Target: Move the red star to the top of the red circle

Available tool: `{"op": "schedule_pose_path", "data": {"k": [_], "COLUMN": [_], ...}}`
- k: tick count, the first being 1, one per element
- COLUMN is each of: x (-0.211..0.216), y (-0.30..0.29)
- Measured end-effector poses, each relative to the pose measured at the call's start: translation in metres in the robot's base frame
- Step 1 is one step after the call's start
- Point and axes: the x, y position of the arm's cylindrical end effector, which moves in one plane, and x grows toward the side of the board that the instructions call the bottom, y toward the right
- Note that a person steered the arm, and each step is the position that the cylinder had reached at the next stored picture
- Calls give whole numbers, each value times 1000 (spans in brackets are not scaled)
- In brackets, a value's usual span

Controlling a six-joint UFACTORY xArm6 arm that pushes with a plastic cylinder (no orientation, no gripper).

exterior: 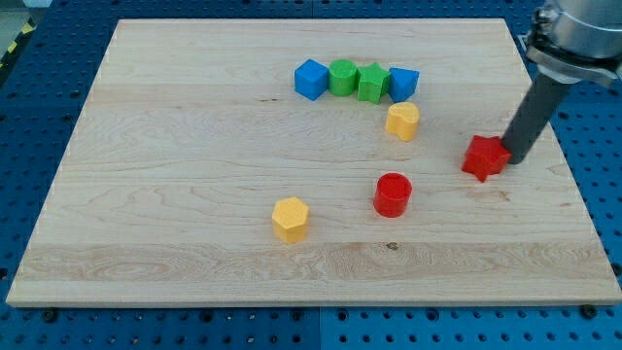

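The red star (485, 157) lies on the wooden board (175, 194) at the view's right. The red circle (393, 194) stands lower and to the left of it, about a block's width of board between them. My tip (511, 160) is at the red star's right side, touching or almost touching it. The dark rod rises from there toward the view's top right corner.
A row of blocks sits near the view's top: blue cube (311, 79), green circle (342, 77), green star (371, 84), blue block (402, 84). A yellow block (401, 121) lies just below that row. Another yellow block (291, 219) lies lower, left of the red circle.
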Motion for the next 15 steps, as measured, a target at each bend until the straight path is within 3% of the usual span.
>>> {"op": "schedule_pose_path", "data": {"k": [7, 10, 12, 15], "x": [-23, -23, 11, 22], "y": [-56, -3, 11, -22]}}
